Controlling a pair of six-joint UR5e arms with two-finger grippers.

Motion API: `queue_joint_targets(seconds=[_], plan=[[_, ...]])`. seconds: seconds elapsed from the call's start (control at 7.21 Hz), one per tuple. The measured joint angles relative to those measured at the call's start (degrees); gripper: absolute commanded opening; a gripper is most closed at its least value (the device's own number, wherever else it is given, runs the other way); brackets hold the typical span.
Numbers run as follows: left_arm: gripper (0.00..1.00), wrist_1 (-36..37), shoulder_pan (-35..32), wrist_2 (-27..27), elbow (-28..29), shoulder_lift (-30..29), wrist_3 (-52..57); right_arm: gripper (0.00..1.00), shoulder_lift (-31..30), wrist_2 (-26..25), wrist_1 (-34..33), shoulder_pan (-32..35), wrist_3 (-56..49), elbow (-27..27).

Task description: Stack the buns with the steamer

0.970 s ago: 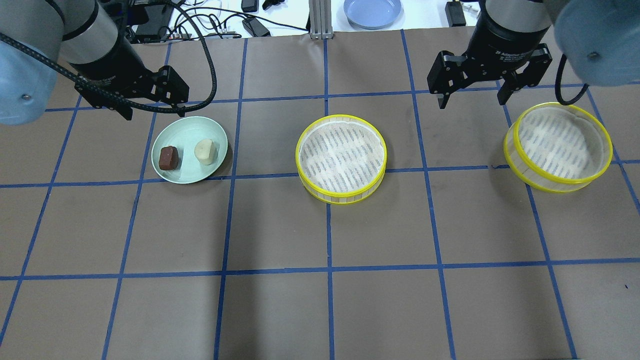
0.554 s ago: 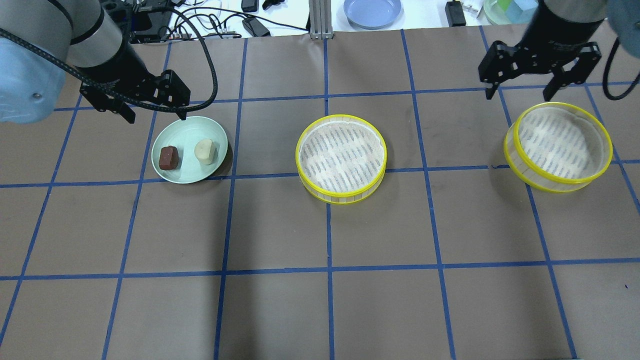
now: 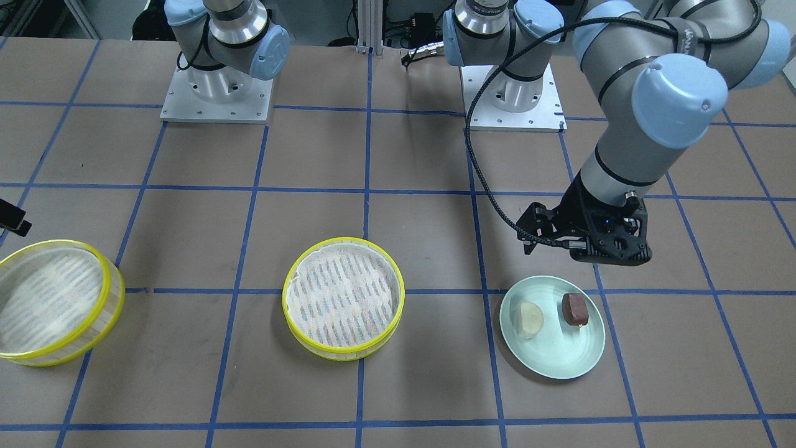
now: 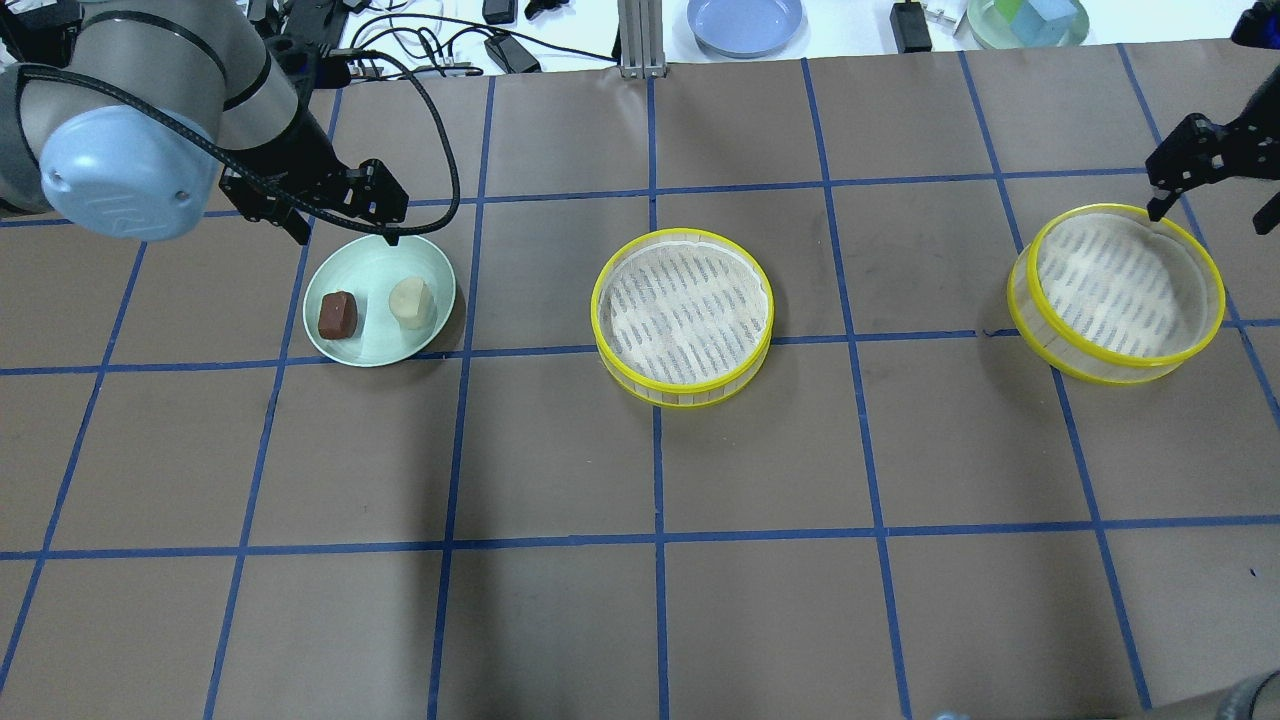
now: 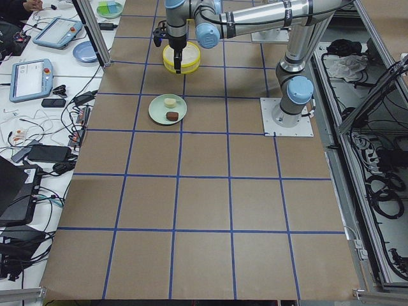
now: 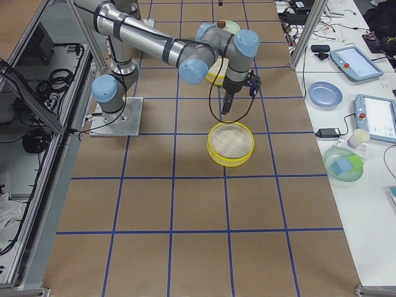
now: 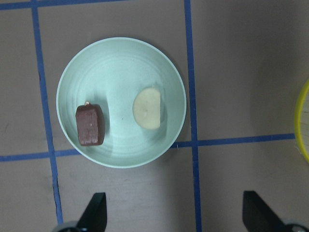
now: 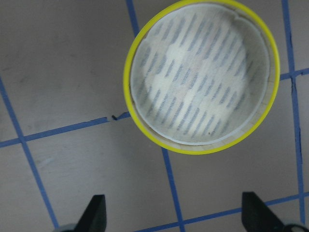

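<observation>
Bright, even overhead light in all views. Shadows soft and faint: the plate [image 4: 370,275] casts one toward its right in overhead view, the cream bun [image 7: 147,108] likewise in left wrist view. Focus sharp throughout.

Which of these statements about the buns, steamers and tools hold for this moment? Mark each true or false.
1. The brown bun and the cream bun both lie on the plate. True.
2. The left tool is shut on the brown bun. False: it is open and holds nothing, and neither bun is touched.
3. The middle steamer has a bun in it. False: it is empty.
4. The right tool is open, close to the right steamer. True.
5. The two steamers are stacked. False: they stand well apart on the table.
</observation>
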Motion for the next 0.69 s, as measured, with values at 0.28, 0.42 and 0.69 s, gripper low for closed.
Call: queue_joint_targets(seconds=[0.28, 0.42, 0.69], plan=[[0.96, 7.27, 0.27, -0.31, -1.22, -5.26, 7.03, 1.00, 6.24, -1.03, -6.49, -5.24, -6.97, 0.11], [0.92, 9.06, 0.36, -0.38, -1.49, -7.45, 9.74, 1.00, 9.18, -1.18, -9.68, -6.62, -8.78, 0.21], [0.92, 10.78, 1.45, -0.38, -1.68, -11.47, 14.19, 0.99, 13.10, -1.01, -15.09, -7.66, -11.16, 1.05]])
